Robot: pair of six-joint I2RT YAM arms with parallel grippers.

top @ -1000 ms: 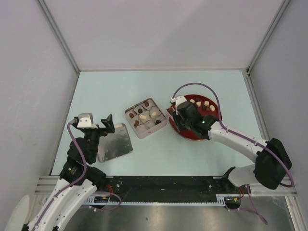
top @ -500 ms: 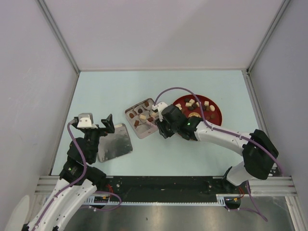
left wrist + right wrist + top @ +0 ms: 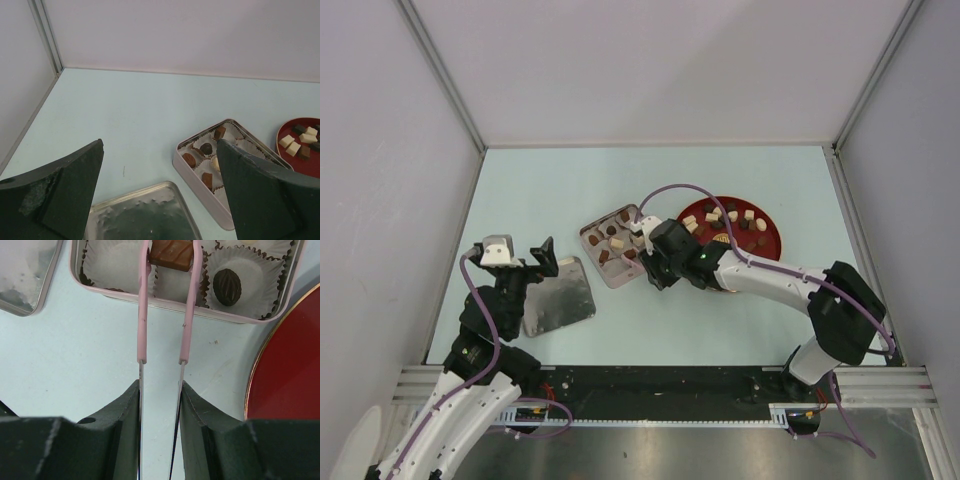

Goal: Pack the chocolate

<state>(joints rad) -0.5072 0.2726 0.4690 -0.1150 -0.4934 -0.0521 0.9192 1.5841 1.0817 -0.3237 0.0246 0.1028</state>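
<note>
Chocolate [image 3: 171, 255], one reddish-brown chunk, hangs pinched at the tips of pink tongs [image 3: 142, 315] over a white paper cup [image 3: 170, 284] in the square tin [image 3: 225, 316]. We see the right gripper [image 3: 160, 390] squeezing the tongs' two arms between its fingers. That hold, we judge, lets slim tips reach into a cup where the broad fingers would not fit. Other chunks [image 3: 725, 216], dark, brown and cream, lie on the red plate [image 3: 290, 385] just right of the tin, and several sit in cups already. The left gripper [image 3: 160, 145] hovers with fingers spread wide and nothing between them, above the tin's lid [image 3: 140, 215], which lies on the pale table [image 3: 75, 355] left of the tin. We judge the tin's near wall and the neighbouring dark round piece [image 3: 227, 286] the things to clear. Bare table on the near side gives room to draw back.
</note>
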